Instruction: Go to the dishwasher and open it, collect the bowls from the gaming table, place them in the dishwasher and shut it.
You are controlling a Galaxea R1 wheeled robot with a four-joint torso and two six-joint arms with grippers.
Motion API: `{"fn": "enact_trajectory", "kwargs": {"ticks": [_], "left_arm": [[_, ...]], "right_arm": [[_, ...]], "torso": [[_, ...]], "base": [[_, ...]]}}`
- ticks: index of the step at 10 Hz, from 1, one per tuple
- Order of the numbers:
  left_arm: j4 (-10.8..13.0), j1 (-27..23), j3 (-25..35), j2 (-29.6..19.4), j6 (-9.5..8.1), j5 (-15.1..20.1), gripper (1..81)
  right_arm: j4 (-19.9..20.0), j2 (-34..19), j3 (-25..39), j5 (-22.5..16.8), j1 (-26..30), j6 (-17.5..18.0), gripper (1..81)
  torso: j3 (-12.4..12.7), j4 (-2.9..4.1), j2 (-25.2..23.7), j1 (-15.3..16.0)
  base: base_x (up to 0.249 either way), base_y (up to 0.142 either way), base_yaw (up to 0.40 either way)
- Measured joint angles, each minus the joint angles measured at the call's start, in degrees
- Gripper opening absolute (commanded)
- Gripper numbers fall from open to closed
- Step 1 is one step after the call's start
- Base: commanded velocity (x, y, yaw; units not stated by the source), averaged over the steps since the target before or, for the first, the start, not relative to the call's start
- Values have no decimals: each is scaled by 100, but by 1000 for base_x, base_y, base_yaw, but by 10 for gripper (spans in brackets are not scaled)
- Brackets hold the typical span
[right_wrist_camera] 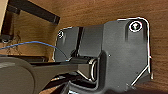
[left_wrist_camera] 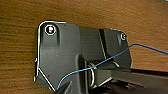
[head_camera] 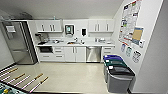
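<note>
The dishwasher is straight ahead across the room, a brushed steel panel under the white counter, right of the sink cabinets, and its door is shut. The bowls are out of view and the gaming table is partly in view at the lower left. In the left wrist view the robot's own dark plate hangs over a brown wood-grain surface, with a thin blue cable crossing it. The right wrist view has the same kind of plate over the same brown surface.
A tall steel fridge stands at the left end of the kitchenette. Three lidded bins line the right wall below posters. Foosball rods and a green corner jut in at the lower left. Pale floor lies between me and the cabinets.
</note>
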Motion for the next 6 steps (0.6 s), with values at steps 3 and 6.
{"fn": "enact_trajectory", "kwargs": {"ticks": [3, 6], "left_arm": [[0, 5, 0, 13, 0, 1, 811], [0, 5, 5, 33, 0, 4, 811]], "right_arm": [[0, -7, 0, 0, -17, 0, 811], [2, -33, 0, 7, -17, 0, 811]], "torso": [[2, 0, 0, 0], [0, 0, 0, 0]], "base": [[244, 0, 0], [244, 73, 0]]}}
